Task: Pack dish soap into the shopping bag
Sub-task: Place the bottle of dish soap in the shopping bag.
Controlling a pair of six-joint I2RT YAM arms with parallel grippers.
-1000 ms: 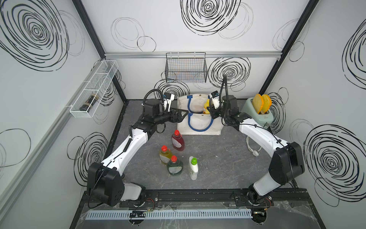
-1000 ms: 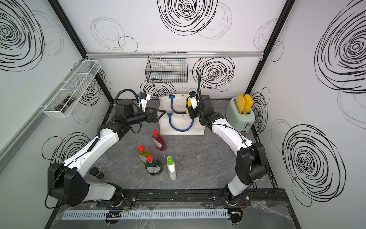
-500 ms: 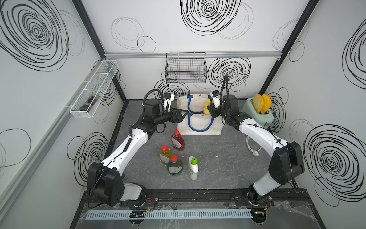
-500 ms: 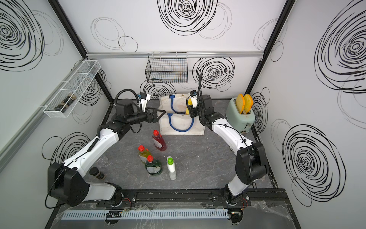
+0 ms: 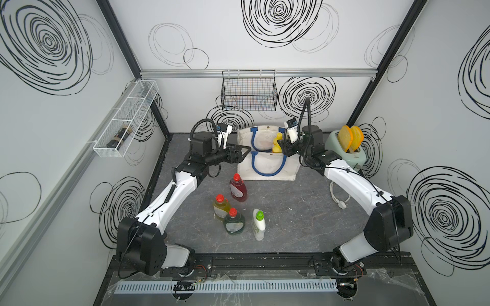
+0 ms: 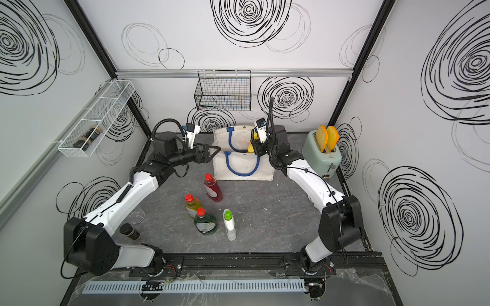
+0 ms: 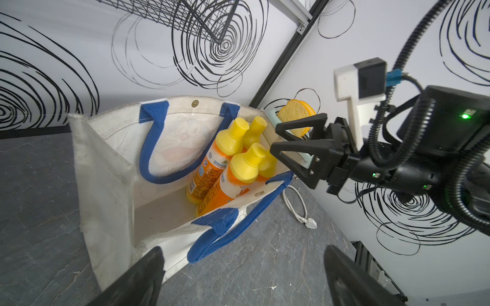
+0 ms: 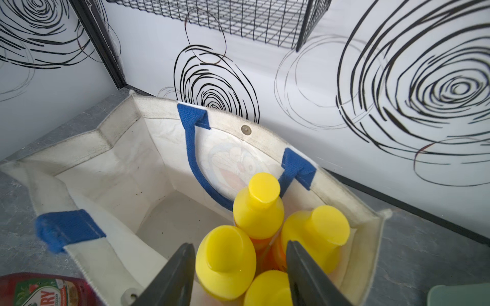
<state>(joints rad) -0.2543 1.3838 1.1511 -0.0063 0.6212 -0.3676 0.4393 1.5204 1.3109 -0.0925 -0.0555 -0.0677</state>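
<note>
Grey tabletop [image 5: 291, 212], white bag [image 5: 267, 169] at the back: four orange bottles [image 7: 212, 169] sit inside, right gripper [image 8: 240, 245] spread over their caps, pinching nothing. Left gripper [image 7: 242, 250] hangs wide open beside the bag. Looks half done: red bottle [image 5: 238, 188], yellow bottle [image 5: 221, 208], green bottle [image 5: 233, 222], white bottle [image 5: 258, 224] wait out front.

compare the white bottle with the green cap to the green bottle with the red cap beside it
The white bottle is slim and opaque; the green bottle is squat and see-through. The white bottle's cap is green, the green bottle's red. Both stand upright on the table.
</note>
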